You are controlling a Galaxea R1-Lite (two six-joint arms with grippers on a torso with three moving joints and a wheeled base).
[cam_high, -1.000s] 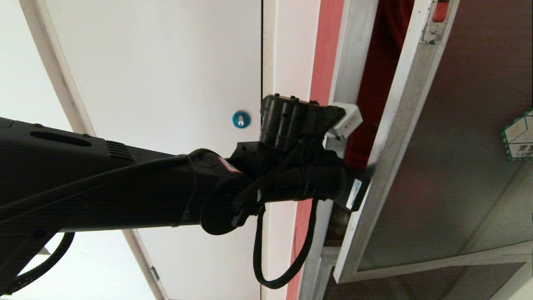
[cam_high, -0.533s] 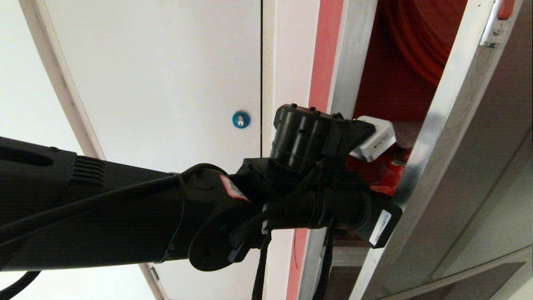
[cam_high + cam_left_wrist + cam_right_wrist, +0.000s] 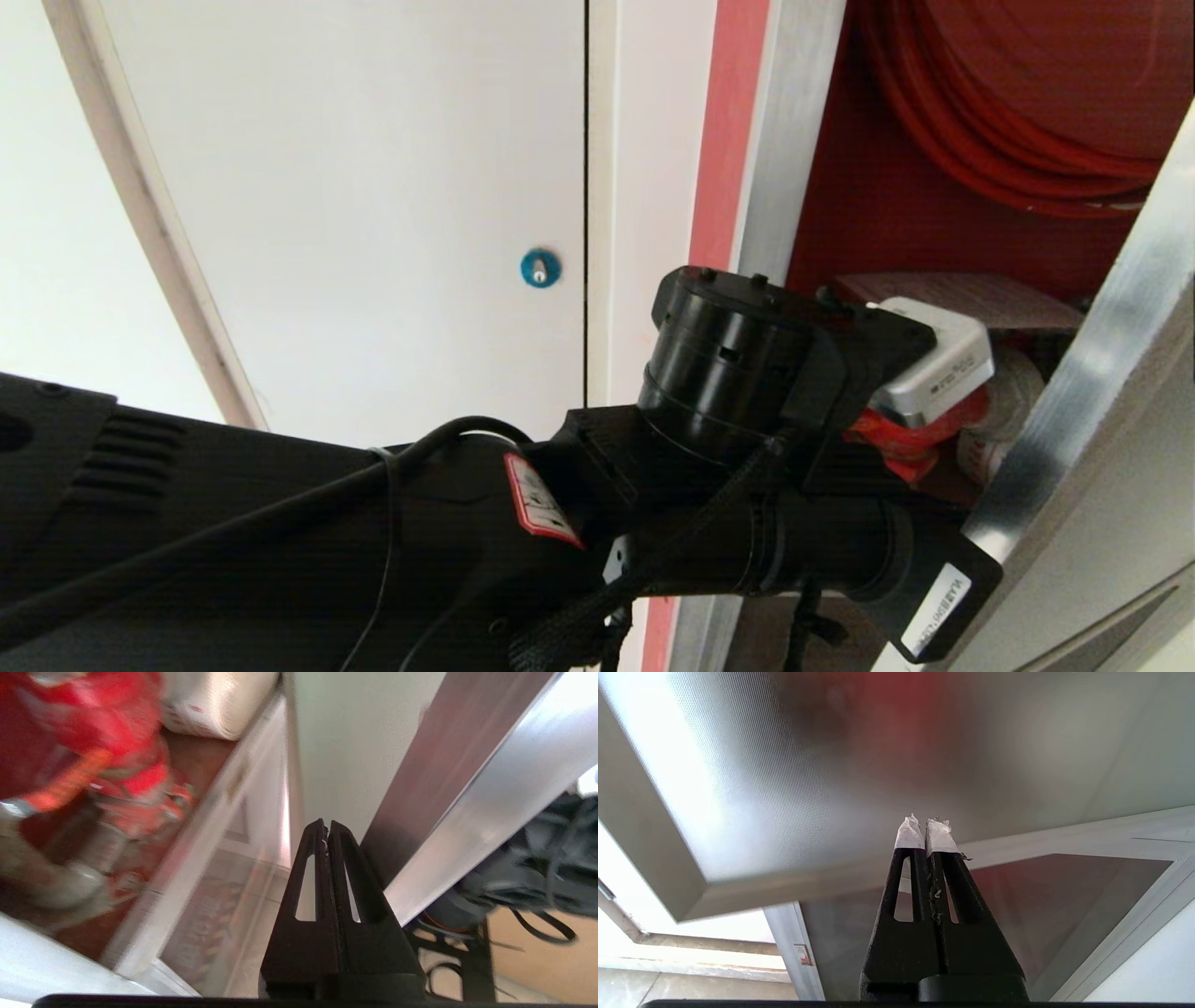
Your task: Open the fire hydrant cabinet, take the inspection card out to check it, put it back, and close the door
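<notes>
Head view: white door (image 3: 373,187) adjoins the red-lined fire hydrant cabinet (image 3: 896,205).

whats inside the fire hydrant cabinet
Inside the fire hydrant cabinet: a coiled red hose reel, a red valve and a white rolled hose. The left arm covers the lower part.

No text could be read. A white label (image 3: 936,609) on the left arm's (image 3: 280,551) wrist carried print too small to make out, as did its red-edged sticker (image 3: 540,499).
</notes>
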